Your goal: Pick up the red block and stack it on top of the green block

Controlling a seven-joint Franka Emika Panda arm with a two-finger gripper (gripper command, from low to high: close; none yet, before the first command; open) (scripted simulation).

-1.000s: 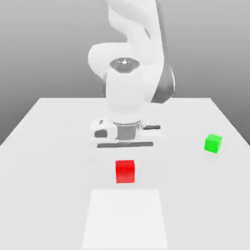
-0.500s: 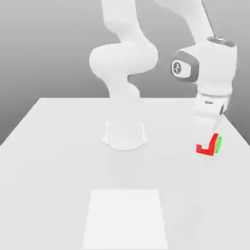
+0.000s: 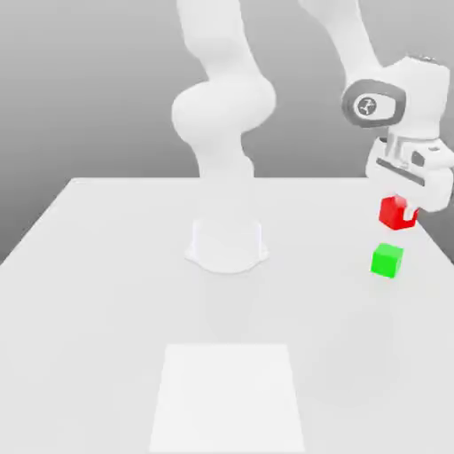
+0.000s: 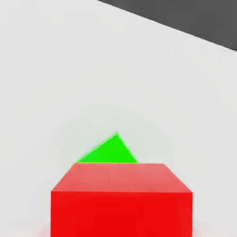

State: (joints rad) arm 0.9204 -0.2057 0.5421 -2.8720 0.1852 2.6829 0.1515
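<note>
Closest to you, in the hand view, is the red block (image 4: 121,201), large in the foreground and squarely presented, so you already have it: the gripper (image 3: 403,206) is clamped on the cube and carries it in the air, clear of the table (image 3: 106,293). Judge it as a light, rigid thing with plain matte faces, unlikely to deform or crush, and not especially slippery; the flat opposite sides are the right place to pinch, and that is where your hold appears to sit, near the upper part of the cube. Just beyond the red edge in the hand view peeks a corner of the green block (image 4: 111,150), turned so a corner points away rather than a face. In the exterior view the green block (image 3: 387,261) rests on the table near the exterior view's right edge, below the carried cube and apart from it. Expect the small top face to forgive little, so square the two cubes before you let go.
</note>
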